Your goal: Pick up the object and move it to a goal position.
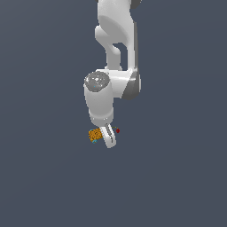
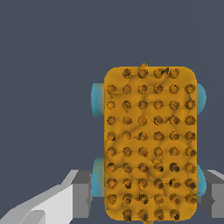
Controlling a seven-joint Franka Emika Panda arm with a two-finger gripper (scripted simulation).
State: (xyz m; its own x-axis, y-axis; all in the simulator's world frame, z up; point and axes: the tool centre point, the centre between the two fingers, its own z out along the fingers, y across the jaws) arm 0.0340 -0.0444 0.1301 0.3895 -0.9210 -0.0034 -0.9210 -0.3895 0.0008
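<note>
Straddling the small orange studded oblong block (image 2: 149, 144) with cyan wheel-like bits on its sides, the white two-finger gripper (image 1: 104, 136) sits low over the dark grey floor (image 1: 177, 186). In the wrist view one grey finger pad (image 2: 81, 192) flanks the block on each side, very near; whether they pinch it or stand just apart, I cannot tell. The block lies between the fingers, beneath the white arm's wrist (image 1: 99, 104). A tiny red dot (image 1: 118, 130), probably part of the block itself, sits at its edge on the exterior view's right. Advice: close squarely across the narrow width, pads on the sides clear of the wheels, then lift slowly.
</note>
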